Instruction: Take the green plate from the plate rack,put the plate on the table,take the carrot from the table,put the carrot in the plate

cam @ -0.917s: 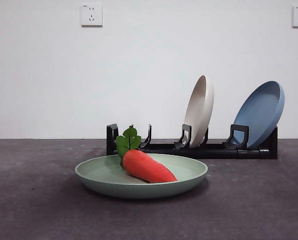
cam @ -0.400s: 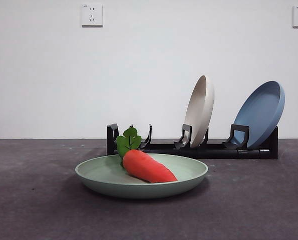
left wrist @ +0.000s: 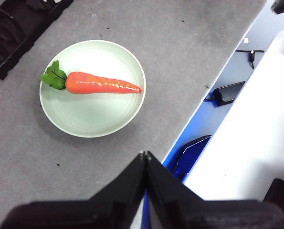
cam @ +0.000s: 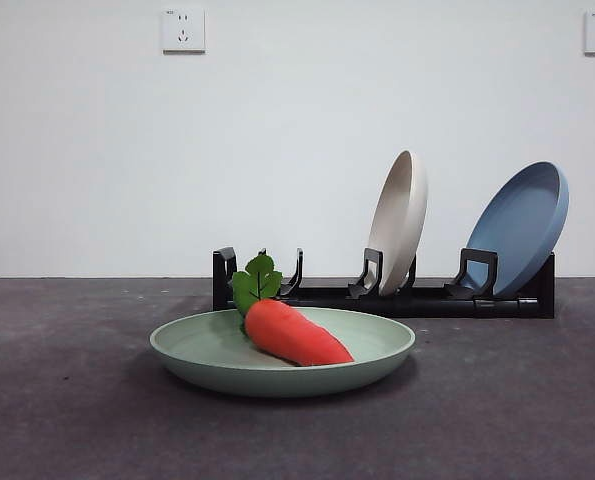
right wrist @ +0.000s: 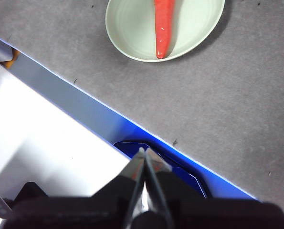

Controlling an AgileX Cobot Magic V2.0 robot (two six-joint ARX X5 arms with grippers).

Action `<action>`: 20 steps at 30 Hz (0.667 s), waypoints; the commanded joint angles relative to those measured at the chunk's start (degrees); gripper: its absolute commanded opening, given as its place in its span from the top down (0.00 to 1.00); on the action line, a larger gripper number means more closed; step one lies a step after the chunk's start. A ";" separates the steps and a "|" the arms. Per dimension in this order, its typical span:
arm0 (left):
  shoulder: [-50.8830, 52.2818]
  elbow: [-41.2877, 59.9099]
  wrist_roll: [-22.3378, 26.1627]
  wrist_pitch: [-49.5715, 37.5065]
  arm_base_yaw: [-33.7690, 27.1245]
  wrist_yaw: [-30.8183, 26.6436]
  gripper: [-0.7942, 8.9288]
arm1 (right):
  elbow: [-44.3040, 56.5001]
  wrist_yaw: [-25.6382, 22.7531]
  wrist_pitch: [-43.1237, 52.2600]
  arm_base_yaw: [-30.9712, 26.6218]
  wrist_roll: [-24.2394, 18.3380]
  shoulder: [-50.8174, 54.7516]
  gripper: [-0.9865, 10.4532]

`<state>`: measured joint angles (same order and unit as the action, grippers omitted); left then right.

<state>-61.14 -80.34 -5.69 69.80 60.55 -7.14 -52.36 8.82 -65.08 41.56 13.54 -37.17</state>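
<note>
The green plate [cam: 227, 366] lies flat on the table [cam: 67, 400] in front of the plate rack [cam: 397, 296]. The carrot [cam: 292, 334] lies in the plate, leaves toward the rack. The left wrist view shows the plate [left wrist: 91, 112] with the carrot [left wrist: 101, 85] across it, and a corner of the rack [left wrist: 13, 28]. The right wrist view shows the plate [right wrist: 132, 33] and carrot [right wrist: 163, 24]. My left gripper [left wrist: 144, 155] is shut and empty, high above the table's edge. My right gripper [right wrist: 143, 151] is shut and empty, also high over the table's edge.
A beige plate [cam: 398, 222] and a blue plate [cam: 520, 226] stand upright in the rack's middle and right slots. The rack's left slot holds nothing. Beyond the table's edge are white surfaces [left wrist: 247, 129] and cables [left wrist: 249, 52].
</note>
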 commanded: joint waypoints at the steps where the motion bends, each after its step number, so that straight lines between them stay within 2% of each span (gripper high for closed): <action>1: -0.04 0.20 -0.35 -0.39 0.15 -0.22 0.92 | 0.28 -0.15 0.20 0.09 0.04 0.07 0.91; 12: 0.28 0.13 -0.17 -1.99 0.17 -0.76 0.92 | 0.28 -0.17 0.20 0.09 0.04 0.07 0.91; 15: 1.62 0.13 3.93 -4.02 -2.14 -6.27 0.92 | 0.28 -0.15 0.17 0.09 0.04 0.07 0.91; 17: 2.89 0.22 8.50 -8.22 -5.55 -6.56 0.92 | 0.28 -0.15 0.17 0.09 0.07 0.07 0.91; 20: 6.12 1.97 15.21 -19.93 -13.33 -3.82 0.92 | 0.28 -0.15 0.17 0.09 0.04 0.07 0.91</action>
<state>-56.16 -79.31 3.53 54.26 49.82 -11.81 -52.36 8.82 -65.10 41.56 13.54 -37.17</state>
